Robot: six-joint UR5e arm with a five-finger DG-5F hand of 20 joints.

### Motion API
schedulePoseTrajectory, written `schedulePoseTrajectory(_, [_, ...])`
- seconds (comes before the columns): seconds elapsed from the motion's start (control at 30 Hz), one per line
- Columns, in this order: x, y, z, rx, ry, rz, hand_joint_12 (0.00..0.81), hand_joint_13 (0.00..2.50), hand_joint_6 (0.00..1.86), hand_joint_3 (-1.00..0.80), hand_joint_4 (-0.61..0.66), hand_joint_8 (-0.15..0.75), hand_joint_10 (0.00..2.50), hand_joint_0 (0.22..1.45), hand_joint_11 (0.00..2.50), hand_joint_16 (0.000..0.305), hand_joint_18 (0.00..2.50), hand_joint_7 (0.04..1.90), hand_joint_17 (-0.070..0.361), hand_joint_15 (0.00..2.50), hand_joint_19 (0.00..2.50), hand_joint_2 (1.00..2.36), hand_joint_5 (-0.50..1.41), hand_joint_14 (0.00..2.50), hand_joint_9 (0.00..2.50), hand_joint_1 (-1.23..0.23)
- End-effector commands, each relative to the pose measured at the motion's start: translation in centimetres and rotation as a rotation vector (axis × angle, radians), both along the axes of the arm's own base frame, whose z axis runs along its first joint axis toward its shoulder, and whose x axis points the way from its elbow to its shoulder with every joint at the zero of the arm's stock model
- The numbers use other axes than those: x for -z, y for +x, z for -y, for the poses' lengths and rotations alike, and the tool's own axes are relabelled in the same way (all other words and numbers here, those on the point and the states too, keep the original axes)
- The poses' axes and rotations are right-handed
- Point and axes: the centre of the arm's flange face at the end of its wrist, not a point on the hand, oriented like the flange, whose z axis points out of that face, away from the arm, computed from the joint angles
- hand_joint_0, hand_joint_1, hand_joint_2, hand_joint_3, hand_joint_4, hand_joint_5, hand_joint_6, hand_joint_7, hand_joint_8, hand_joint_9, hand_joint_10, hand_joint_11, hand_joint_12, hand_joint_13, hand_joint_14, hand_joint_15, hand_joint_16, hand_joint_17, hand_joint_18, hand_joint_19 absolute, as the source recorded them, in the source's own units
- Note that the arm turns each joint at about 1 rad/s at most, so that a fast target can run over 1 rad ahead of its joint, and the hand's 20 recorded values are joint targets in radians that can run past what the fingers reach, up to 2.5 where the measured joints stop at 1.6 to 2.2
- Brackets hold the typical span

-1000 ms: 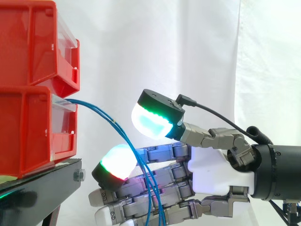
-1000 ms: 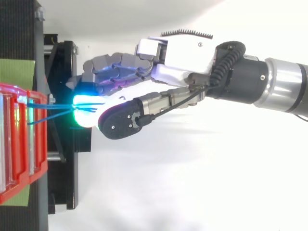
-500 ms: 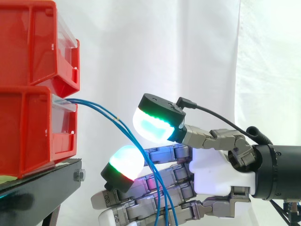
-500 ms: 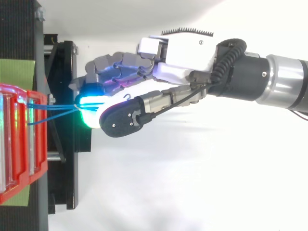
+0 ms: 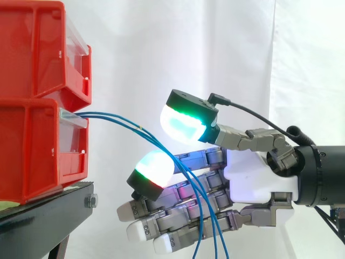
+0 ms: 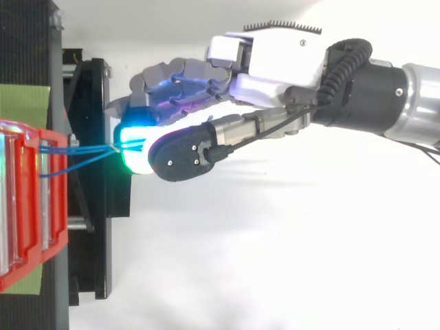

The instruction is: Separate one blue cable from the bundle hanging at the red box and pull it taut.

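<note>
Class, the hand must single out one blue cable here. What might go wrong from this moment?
Several blue cables run side by side through the gap between the thumb and fingers of the hand; closing now may catch more than one. They lie slack across the fingers, so one could snag there. They lead into the lower red bin; a hard pull might shift it on the black stand.

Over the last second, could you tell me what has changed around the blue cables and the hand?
The hand has drawn back from the red bins, toward the side view's right, and risen slightly. The blue cables running across it came along: they leave the lower red bin in a longer, flatter run before dropping. Whether any is gripped I cannot tell. Bins and black stand stayed put.
</note>
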Motion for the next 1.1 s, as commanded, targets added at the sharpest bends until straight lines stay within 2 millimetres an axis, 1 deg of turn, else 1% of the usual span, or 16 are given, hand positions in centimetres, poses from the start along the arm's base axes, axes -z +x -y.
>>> schedulePoseTrajectory(0.0, [-0.6,-0.2,0.3,0.003,-0.005,-0.004,0.312,0.55,0.69,-0.39,0.16,0.297,0.0,0.57,0.0,0.043,0.39,1.2,0.096,0.11,0.44,1.01,-0.15,0.0,0.46,-0.48])
schedulePoseTrajectory(0.1, [-1.2,-0.3,0.4,0.005,-0.009,0.004,0.313,0.55,0.72,-0.37,0.14,0.298,0.0,0.58,0.0,0.043,0.39,1.18,0.096,0.11,0.44,1.01,-0.15,0.01,0.47,-0.5])
schedulePoseTrajectory(0.17, [-1.3,-0.3,0.4,0.005,-0.012,0.005,0.313,0.55,0.73,-0.35,0.15,0.3,0.0,0.57,0.0,0.043,0.4,1.22,0.096,0.11,0.44,1.01,-0.16,0.0,0.47,-0.52])
schedulePoseTrajectory(0.2, [-1.9,-0.3,0.4,0.007,-0.012,0.013,0.313,0.55,0.73,-0.34,0.15,0.3,0.0,0.57,0.0,0.043,0.4,1.22,0.096,0.11,0.43,1.02,-0.16,0.0,0.47,-0.52])
schedulePoseTrajectory(0.27, [-2.3,-0.4,0.7,0.012,-0.015,0.018,0.314,0.55,0.74,-0.29,0.16,0.303,0.0,0.57,0.0,0.043,0.4,1.31,0.096,0.12,0.43,1.02,-0.16,0.0,0.46,-0.54])
schedulePoseTrajectory(0.3, [-2.3,-0.4,0.7,0.012,-0.016,0.017,0.314,0.55,0.77,-0.26,0.17,0.304,0.0,0.57,0.0,0.043,0.4,1.28,0.097,0.12,0.43,1.02,-0.18,0.0,0.46,-0.55])
schedulePoseTrajectory(0.33, [-2.5,-0.5,0.7,0.012,-0.018,0.015,0.315,0.55,0.84,-0.22,0.19,0.309,0.0,0.56,0.0,0.043,0.4,1.21,0.097,0.12,0.44,1.02,-0.2,0.01,0.45,-0.58])
schedulePoseTrajectory(0.37, [-2.5,-0.5,0.7,0.013,-0.018,0.012,0.317,0.55,0.87,-0.18,0.19,0.318,0.0,0.56,0.0,0.043,0.4,1.19,0.097,0.13,0.44,1.02,-0.2,0.01,0.46,-0.6])
schedulePoseTrajectory(0.5, [-2.5,-0.5,0.7,0.012,-0.018,0.012,0.317,0.55,0.88,-0.13,0.19,0.323,0.0,0.56,0.0,0.043,0.4,1.23,0.097,0.13,0.44,1.03,-0.21,0.01,0.46,-0.63])
schedulePoseTrajectory(0.57, [-2.5,-0.5,0.7,0.01,-0.018,0.012,0.318,0.56,0.89,-0.14,0.18,0.324,0.0,0.57,0.0,0.042,0.41,1.24,0.096,0.14,0.44,1.03,-0.21,0.01,0.46,-0.66])
schedulePoseTrajectory(0.67, [-2.5,-0.5,0.7,0.013,-0.018,0.012,0.314,0.57,0.9,-0.27,0.15,0.319,0.0,0.62,0.0,0.042,0.42,1.23,0.094,0.15,0.44,1.02,-0.22,0.01,0.46,-0.71])
schedulePoseTrajectory(0.73, [-2.9,-0.3,0.7,0.013,-0.017,0.021,0.31,0.59,0.9,-0.34,0.15,0.315,0.0,0.65,0.0,0.041,0.44,1.23,0.093,0.16,0.46,1.01,-0.22,0.01,0.47,-0.74])
schedulePoseTrajectory(0.77, [-2.8,-0.3,0.7,0.013,-0.021,0.019,0.31,0.59,0.91,-0.41,0.15,0.316,0.0,0.66,0.0,0.041,0.45,1.2,0.091,0.17,0.46,1.01,-0.21,0.01,0.49,-0.75])
schedulePoseTrajectory(0.87, [-2.9,-0.3,0.7,0.013,-0.023,0.024,0.309,0.62,0.91,-0.5,0.14,0.317,0.0,0.69,0.01,0.04,0.47,1.2,0.09,0.18,0.47,1.0,-0.21,0.01,0.51,-0.75])
schedulePoseTrajectory(1.0, [-2.9,-0.3,0.6,0.012,-0.025,0.022,0.314,0.65,0.91,-0.5,0.17,0.322,0.0,0.69,0.04,0.039,0.5,1.17,0.089,0.2,0.48,1.0,-0.2,0.01,0.56,-0.77])
schedulePoseTrajectory(1.07, [-2.9,-0.2,0.6,0.012,-0.025,0.024,0.312,0.66,0.91,-0.5,0.17,0.329,0.0,0.67,0.06,0.039,0.52,1.19,0.088,0.2,0.49,1.0,-0.2,0.01,0.59,-0.79])
